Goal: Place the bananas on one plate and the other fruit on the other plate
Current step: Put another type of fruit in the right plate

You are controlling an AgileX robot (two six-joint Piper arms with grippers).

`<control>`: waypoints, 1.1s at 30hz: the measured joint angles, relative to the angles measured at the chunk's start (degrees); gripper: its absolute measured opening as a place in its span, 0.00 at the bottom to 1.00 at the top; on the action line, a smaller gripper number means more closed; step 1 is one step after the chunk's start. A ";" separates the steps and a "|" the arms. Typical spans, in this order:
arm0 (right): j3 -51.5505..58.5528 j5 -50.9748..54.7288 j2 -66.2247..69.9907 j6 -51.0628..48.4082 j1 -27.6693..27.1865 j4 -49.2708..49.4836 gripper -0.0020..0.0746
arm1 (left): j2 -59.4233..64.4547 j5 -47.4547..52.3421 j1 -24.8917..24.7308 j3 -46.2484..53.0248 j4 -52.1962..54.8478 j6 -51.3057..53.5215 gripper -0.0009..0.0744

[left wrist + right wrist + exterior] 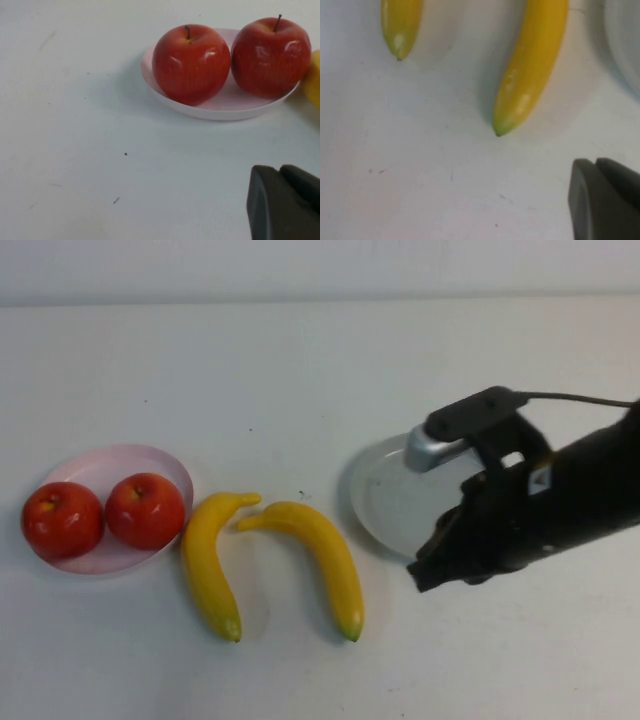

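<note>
— on the pale pink plate (pixel 160 462) at the table's (pixel 300 380) left, both red apples (pixel 103 516) already sit side by side, so that half looks done.

— and the bananas?

— neither is plated. the two yellow bananas (pixel 270 562) lie on the bare table between the plates; the left banana (pixel 207 565) is just beside the pink plate's rim, the right banana (pixel 320 558) just short of the grey plate (pixel 385 500). their stem ends nearly meet and the greenish tips point toward the robot.

— how do they look?

— smooth, glossy, plastic-looking, curved; the right one shows pale scuffs near its tip in the right wrist view.

— the grey plate?

— nothing lies on the part i can see, though the right arm covers some of it.

— grippers?

— the right gripper (pixel 440 555) hangs at the grey plate's near edge, near the right banana; its fingers appear drawn together, holding nothing. the left gripper (pixel 285 202) is near the pink plate, only a dark corner of it showing; i cannot tell whether it is apart or together.
</note>
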 joint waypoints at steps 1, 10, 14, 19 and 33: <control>-1.81 0.47 2.21 0.05 1.54 -0.45 0.01 | 0.00 0.00 0.00 0.00 0.00 0.00 0.01; -19.28 9.81 18.96 0.14 7.33 -2.85 0.25 | 0.00 0.00 0.00 0.00 0.00 0.00 0.01; -25.42 12.37 24.39 3.27 7.36 -3.82 0.48 | 0.00 0.00 0.00 0.00 0.00 0.00 0.01; -31.92 15.68 29.96 6.77 7.36 -6.08 0.56 | 0.00 0.00 0.00 0.00 0.00 0.00 0.01; -41.75 14.87 40.56 11.91 6.90 -11.27 0.56 | 0.00 0.00 0.00 0.00 0.00 0.00 0.01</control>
